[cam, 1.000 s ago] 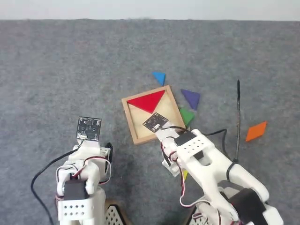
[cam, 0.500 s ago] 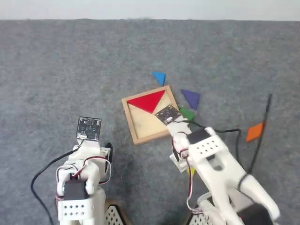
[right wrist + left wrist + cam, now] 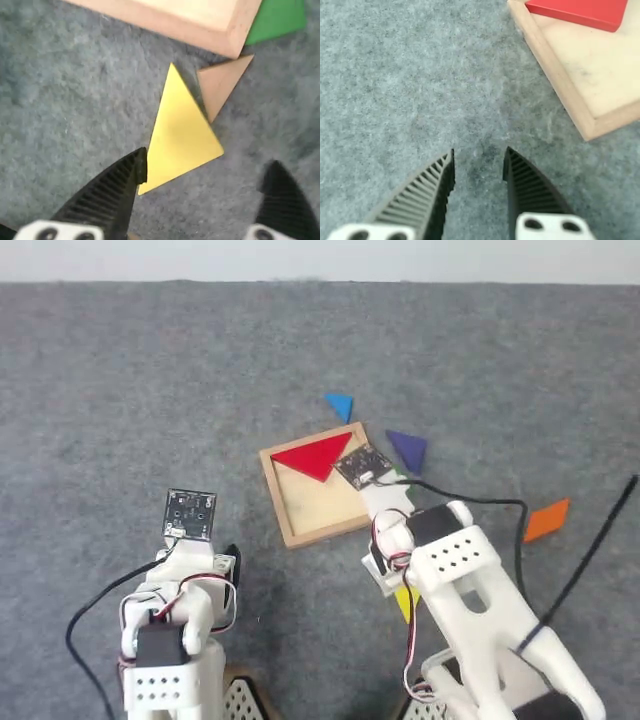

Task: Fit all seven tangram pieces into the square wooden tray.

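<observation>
Lower right of the square wooden tray (image 3: 275, 495), my right gripper (image 3: 207, 162) hangs released over a yellow triangular piece (image 3: 180, 135); my left gripper (image 3: 479, 155), lower left, gapes above grey worktop (image 3: 395, 75).

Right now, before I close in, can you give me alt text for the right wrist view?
The right arm's open claw hangs over a yellow triangle lying flat on the grey carpet, outside the wooden tray. A tan triangle sits against its edge, near the tray's corner and part of a green piece.
</observation>
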